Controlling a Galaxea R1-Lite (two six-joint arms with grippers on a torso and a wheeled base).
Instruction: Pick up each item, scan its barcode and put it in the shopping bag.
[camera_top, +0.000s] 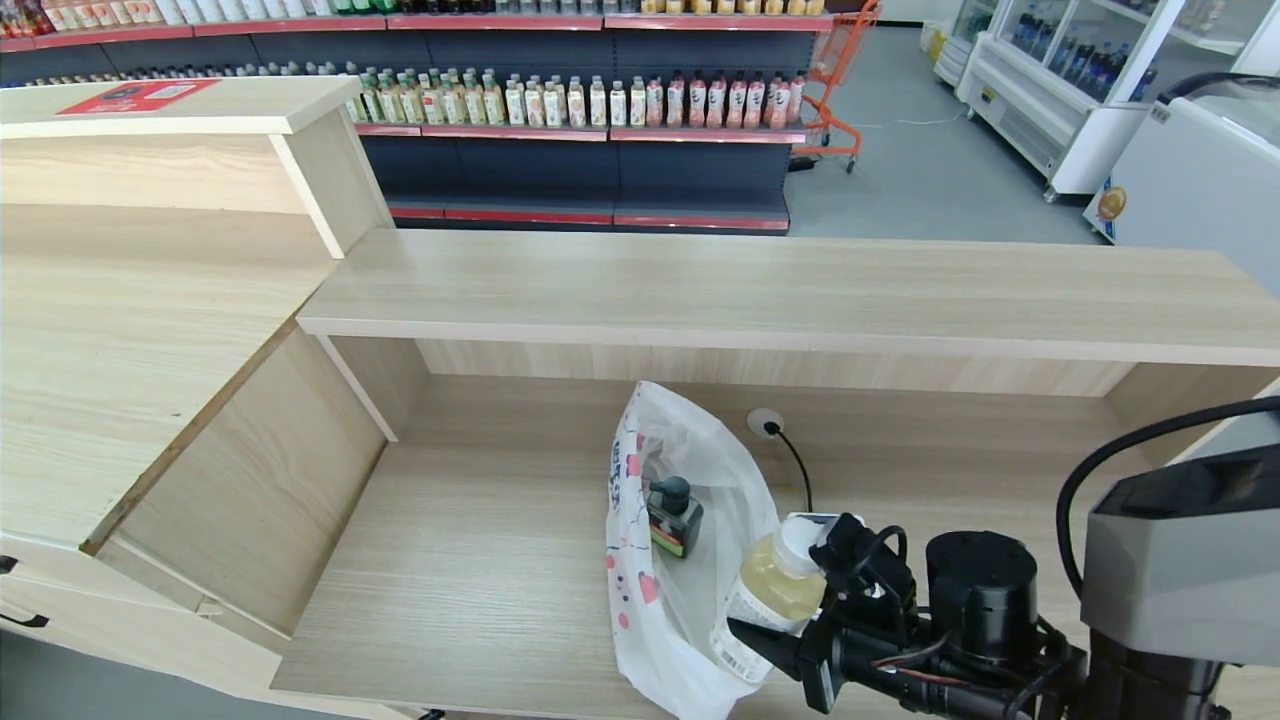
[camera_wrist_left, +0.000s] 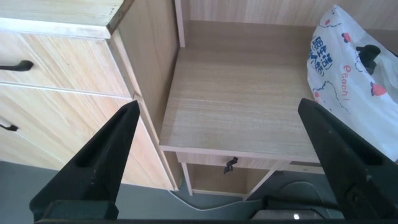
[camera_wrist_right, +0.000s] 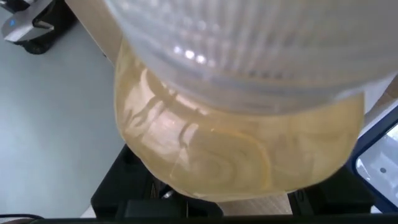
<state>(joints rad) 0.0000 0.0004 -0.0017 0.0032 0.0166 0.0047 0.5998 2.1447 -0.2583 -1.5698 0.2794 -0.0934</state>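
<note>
- Step in hand, as I judge it: placing. The right gripper (camera_top: 800, 600) holds the bottle (camera_top: 775, 590) at the open mouth of the shopping bag (camera_top: 640, 600), on the robot's right side of that bag. Its jaws are clamped on the bottle's body.
- Whether the barcode has been scanned cannot be told; a scanner is partly visible near the bag.
- The next move likely calls for carrying the bottle over the bag's opening and lowering it beside the dark pump bottle (camera_top: 673, 517) already standing inside. The jaws would part only once it rests. The bag's thin rim is limp and could fold under the bottle.
- The bottle is clear plastic with pale yellow liquid and a white ribbed cap. Its white label bears a barcode at the lower end. It is tilted, cap end toward the back of the table (camera_top: 470, 570).
- The left gripper (camera_wrist_left: 217, 155) hangs off the table's front edge, well apart from the bag, its jaws apart and empty.
</note>
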